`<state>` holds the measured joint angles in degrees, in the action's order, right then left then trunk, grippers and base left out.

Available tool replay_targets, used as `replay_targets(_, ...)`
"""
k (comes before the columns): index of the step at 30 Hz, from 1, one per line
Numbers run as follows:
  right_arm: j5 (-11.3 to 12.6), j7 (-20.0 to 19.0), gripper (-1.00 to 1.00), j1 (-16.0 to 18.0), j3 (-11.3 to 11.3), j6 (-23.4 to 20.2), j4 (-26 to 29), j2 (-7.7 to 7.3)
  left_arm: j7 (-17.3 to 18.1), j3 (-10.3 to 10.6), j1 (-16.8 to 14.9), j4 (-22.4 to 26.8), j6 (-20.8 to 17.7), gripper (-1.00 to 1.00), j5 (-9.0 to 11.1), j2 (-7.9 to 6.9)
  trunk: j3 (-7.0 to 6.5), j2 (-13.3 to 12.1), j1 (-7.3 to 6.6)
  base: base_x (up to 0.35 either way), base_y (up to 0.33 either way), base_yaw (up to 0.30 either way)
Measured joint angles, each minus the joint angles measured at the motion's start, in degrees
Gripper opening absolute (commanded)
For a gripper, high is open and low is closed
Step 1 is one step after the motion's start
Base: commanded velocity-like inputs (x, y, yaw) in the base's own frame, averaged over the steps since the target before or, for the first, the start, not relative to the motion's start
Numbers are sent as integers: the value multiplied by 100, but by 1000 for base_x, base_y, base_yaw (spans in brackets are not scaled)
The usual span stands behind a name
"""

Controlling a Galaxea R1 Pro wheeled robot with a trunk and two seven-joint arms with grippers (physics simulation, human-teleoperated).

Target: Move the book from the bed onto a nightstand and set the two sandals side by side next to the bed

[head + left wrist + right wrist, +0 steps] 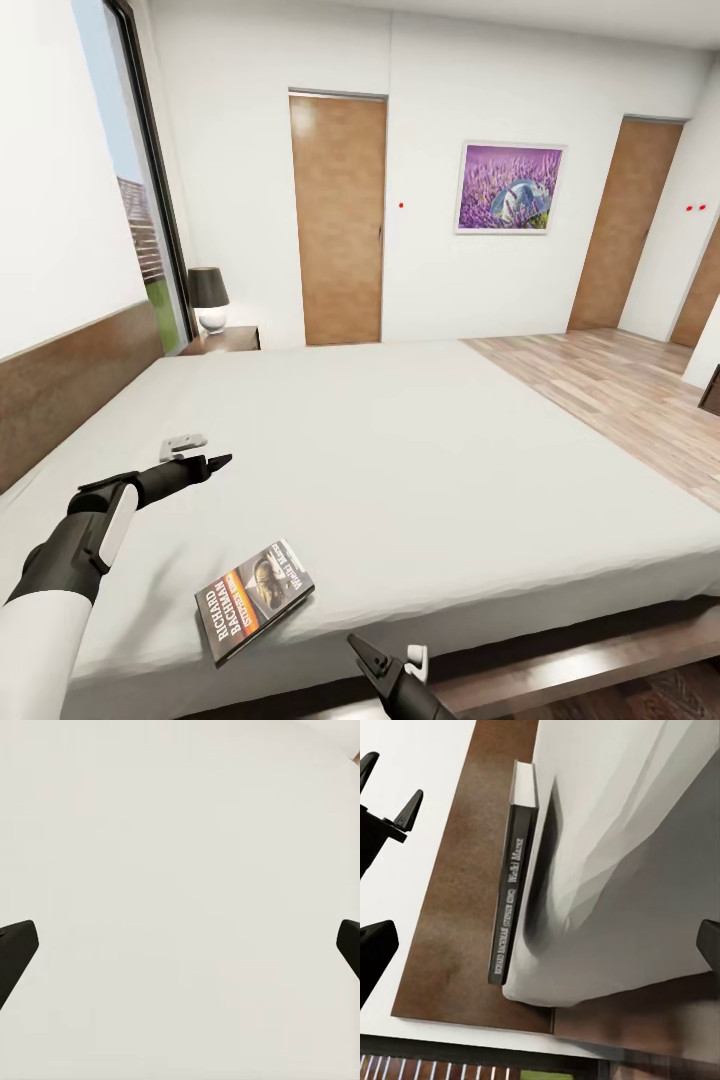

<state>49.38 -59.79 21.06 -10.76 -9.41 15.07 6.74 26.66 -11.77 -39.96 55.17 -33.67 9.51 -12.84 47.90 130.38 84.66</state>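
Note:
The book (255, 598) lies flat on the bed (430, 440) near its front edge, cover up, with white "RICHARD BACHMAN" lettering. My right gripper (385, 655) hangs open just in front of and right of it, off the mattress edge. The right wrist view shows the book (514, 889) edge-on between the open fingers (376, 952), some way ahead. My left gripper (215, 462) hovers open over the mattress (180, 832), left of and beyond the book, with nothing between its fingers (19, 943). A nightstand (228, 339) stands at the bed's far left corner. The sandals are out of view.
A dark-shaded lamp (209, 298) stands on the nightstand. The small pale grey piece beside the left gripper is part of my own wrist. The brown headboard (70, 385) runs along the left. Wood floor (610, 390) opens to the right, with brown doors (338, 220) behind.

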Motion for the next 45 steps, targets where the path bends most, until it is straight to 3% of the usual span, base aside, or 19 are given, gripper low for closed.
replay_targets(26,117,89,100,0,10,19,-22,43,3,0,1,0,0,100,0,-3,0,0,0,0,0,0)
replay_targets(32,162,704,100,0,4,23,-18,82,4,0,0,0,0,100,0,-2,0,0,0,0,0,0)
replay_targets(38,409,1441,100,0,3,17,-5,129,3,0,0,-1,0,100,0,-3,0,0,0,0,0,0)
replay_targets(45,703,1768,100,0,4,17,7,168,3,0,0,0,0,100,1,-2,0,0,0,0,0,0)
